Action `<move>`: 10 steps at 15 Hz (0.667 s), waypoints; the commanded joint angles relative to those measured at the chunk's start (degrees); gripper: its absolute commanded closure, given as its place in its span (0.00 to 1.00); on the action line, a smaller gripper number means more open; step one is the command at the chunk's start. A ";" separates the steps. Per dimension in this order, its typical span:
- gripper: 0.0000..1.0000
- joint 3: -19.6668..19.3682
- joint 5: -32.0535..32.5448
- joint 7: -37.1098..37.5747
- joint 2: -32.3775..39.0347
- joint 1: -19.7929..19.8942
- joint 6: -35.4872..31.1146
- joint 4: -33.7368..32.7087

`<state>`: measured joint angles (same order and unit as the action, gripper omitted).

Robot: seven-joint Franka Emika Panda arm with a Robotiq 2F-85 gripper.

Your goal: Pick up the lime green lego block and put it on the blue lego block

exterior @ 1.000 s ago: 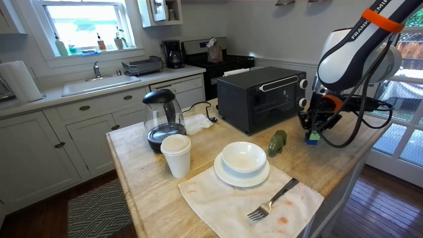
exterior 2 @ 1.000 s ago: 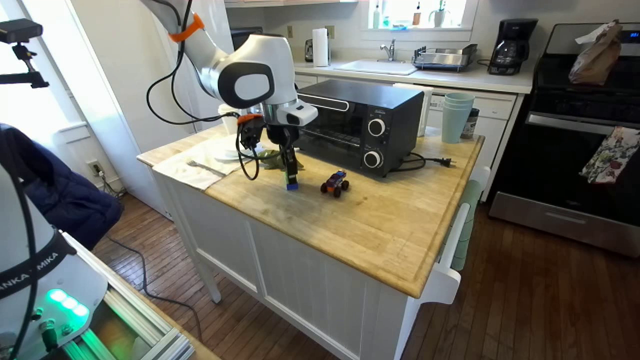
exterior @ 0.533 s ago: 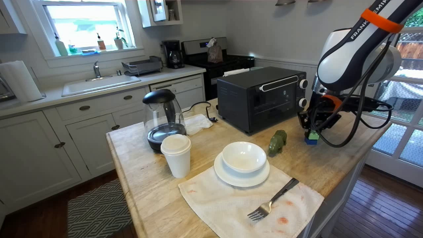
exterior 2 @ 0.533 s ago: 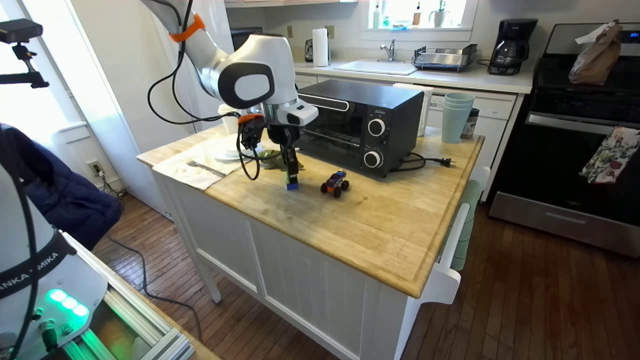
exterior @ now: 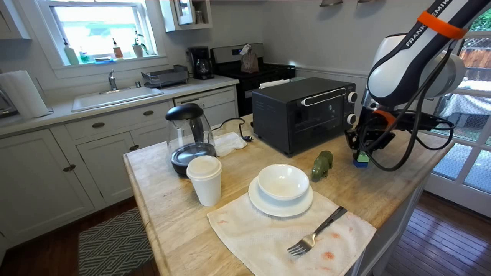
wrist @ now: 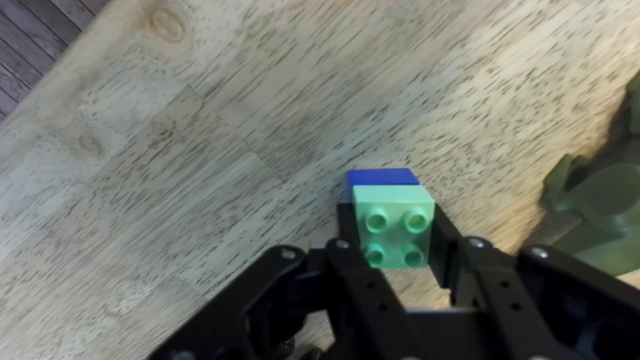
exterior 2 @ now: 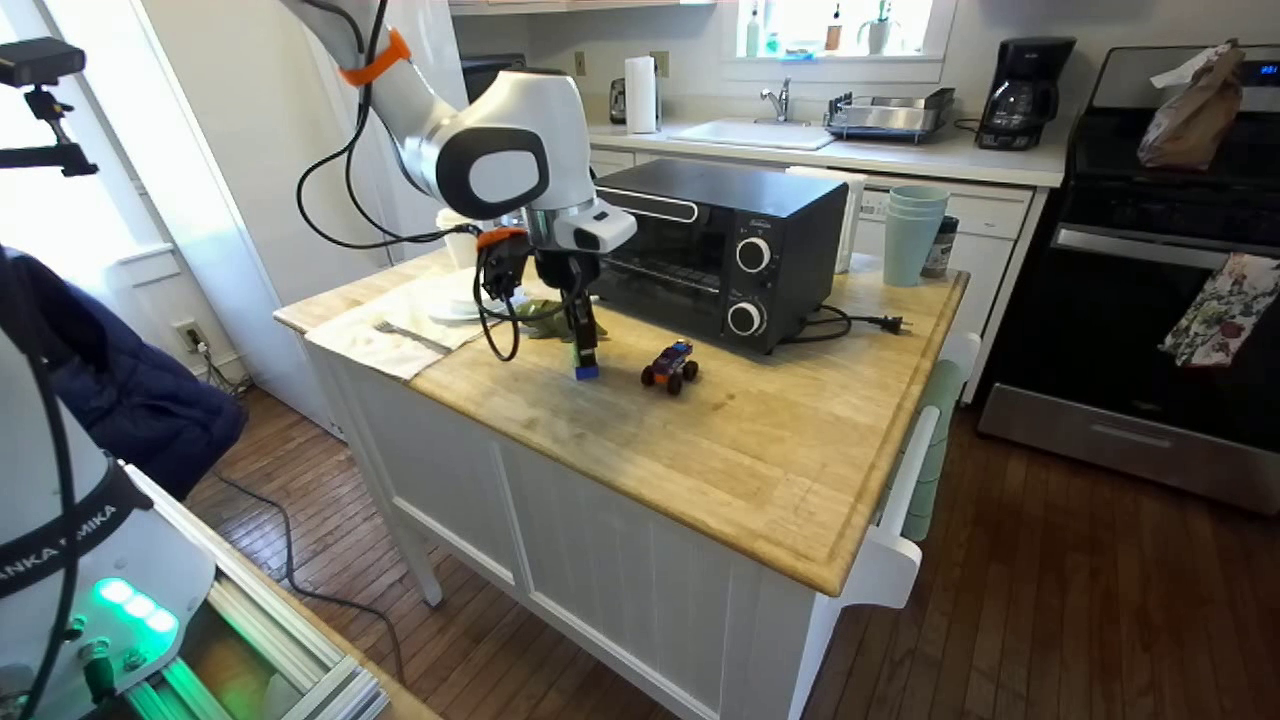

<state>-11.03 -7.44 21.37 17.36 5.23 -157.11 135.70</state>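
Gripper (wrist: 393, 231): narrow, holding the lime green block (wrist: 394, 226) (four studs showing) at left and right.
Blue block (exterior: 360, 164): on the tabletop (exterior: 238, 176), directly under the lime green block.
Green animal figure (exterior: 322, 165): left of both blocks, in an exterior view.

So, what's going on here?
The robot arm has its black jaws closed on the small, squarish lime green plastic lego block. In an exterior view, that block sits right above the small dark blue plastic lego block, no gap visible. The jaws haven't let go yet; whether the bricks have locked together, I can't tell.
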 commanded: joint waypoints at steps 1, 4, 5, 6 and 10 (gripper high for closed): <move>0.89 -0.37 0.26 0.32 1.59 -0.32 -0.01 -0.96; 0.89 -0.55 0.75 0.22 1.66 -0.49 0.04 -1.00; 0.89 -0.55 0.94 0.01 1.74 -0.49 0.02 -1.07; 0.89 -0.68 1.31 0.02 1.84 -0.60 -0.16 -1.10; 0.89 -0.75 1.58 0.12 2.14 -0.67 0.11 -1.29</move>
<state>-11.16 -6.81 21.28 17.59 5.05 -157.10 135.54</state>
